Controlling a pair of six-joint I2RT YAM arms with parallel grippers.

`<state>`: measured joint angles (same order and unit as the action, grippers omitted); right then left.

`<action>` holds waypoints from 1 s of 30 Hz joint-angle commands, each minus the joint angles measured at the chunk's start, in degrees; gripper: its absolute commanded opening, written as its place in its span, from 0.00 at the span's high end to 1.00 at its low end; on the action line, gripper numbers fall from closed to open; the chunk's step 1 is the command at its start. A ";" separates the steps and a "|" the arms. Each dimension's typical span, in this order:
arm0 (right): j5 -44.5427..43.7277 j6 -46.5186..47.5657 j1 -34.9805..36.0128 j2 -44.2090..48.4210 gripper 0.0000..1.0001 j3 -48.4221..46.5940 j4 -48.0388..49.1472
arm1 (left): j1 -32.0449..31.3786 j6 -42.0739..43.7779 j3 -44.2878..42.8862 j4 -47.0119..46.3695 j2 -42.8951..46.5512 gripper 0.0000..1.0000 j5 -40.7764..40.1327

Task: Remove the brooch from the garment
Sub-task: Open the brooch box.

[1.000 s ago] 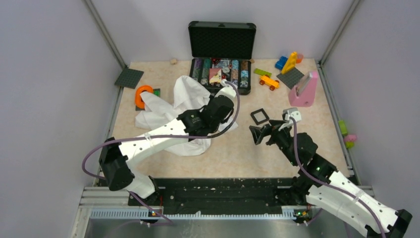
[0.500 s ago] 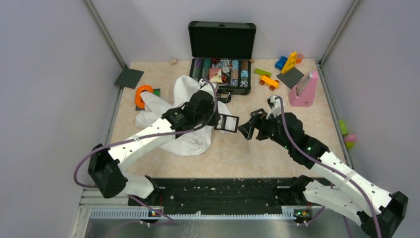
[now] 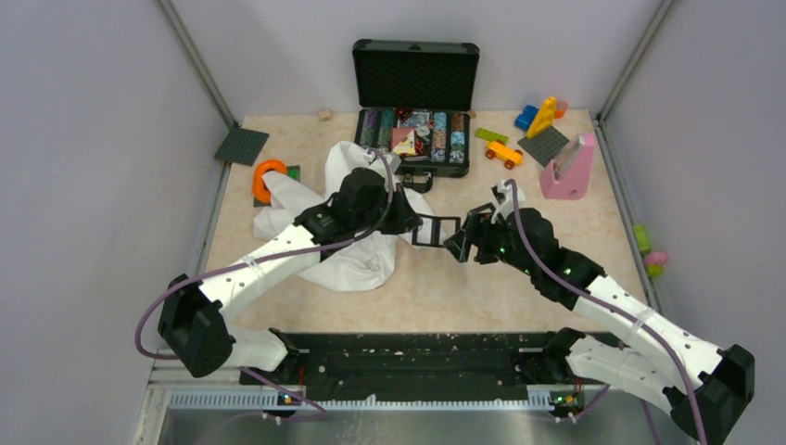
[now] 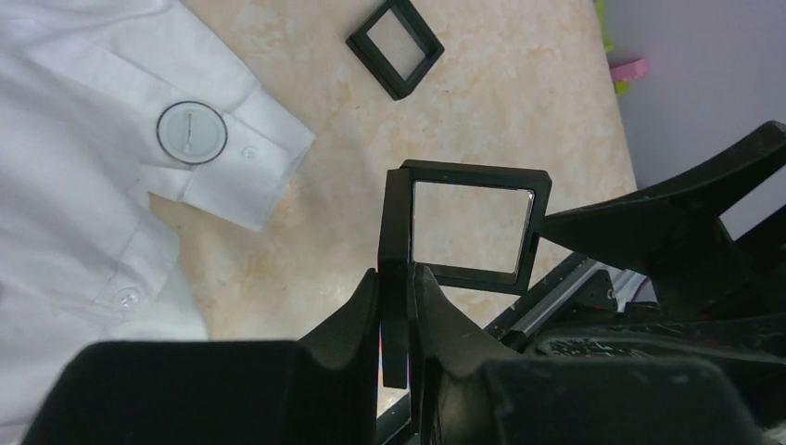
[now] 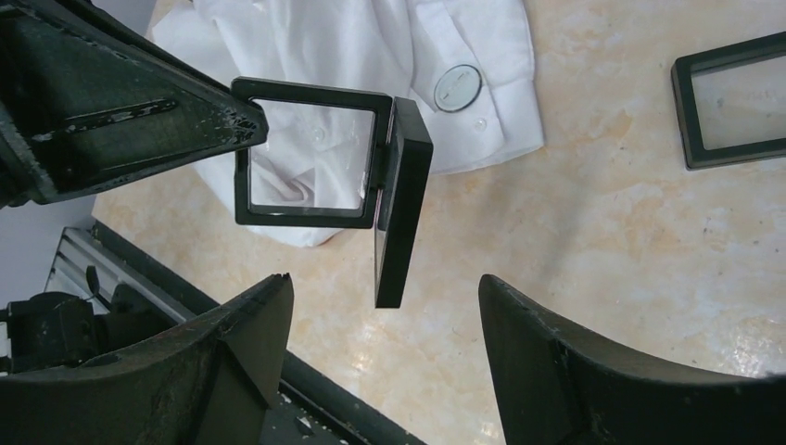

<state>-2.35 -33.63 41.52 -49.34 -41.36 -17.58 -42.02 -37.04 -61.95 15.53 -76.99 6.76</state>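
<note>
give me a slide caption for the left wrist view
Left gripper pinches an open black frame beside the white shirt.

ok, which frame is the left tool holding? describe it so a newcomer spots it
On the beige table, find the crumpled white shirt; just right of it, the left tool pinches a black square frame above the surface. Unlike the other black frame, which lies flat on the table, this one stands open, its two halves at an angle.

Hinged frame point(image 4: 468, 227) in the left gripper's point(image 4: 397, 273) jaws, just ahead of the right gripper's point(image 5: 382, 283) — shirt point(image 4: 74, 139) left of the former, second frame point(image 4: 395, 46) beyond.
</note>
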 commanded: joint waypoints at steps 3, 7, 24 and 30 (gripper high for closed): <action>-3.60 0.07 -0.38 -1.45 0.31 -2.05 -0.19 | 0.83 -1.94 0.75 -5.32 1.86 0.85 4.36; -7.55 -0.47 -0.47 -1.21 0.38 -2.23 -1.58 | 1.13 -1.98 1.03 -5.29 2.29 0.85 4.44; -1.34 -0.26 -2.26 0.53 0.55 -0.52 2.23 | 2.27 -3.32 2.48 -8.33 2.26 0.85 7.49; 1.97 -1.33 -3.29 -0.03 0.68 -0.23 4.04 | 2.68 -4.31 3.20 -10.96 2.03 0.85 9.91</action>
<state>-3.66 -34.17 39.57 -49.98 -41.30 -17.21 -39.77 -40.32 -59.27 9.56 -76.97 14.11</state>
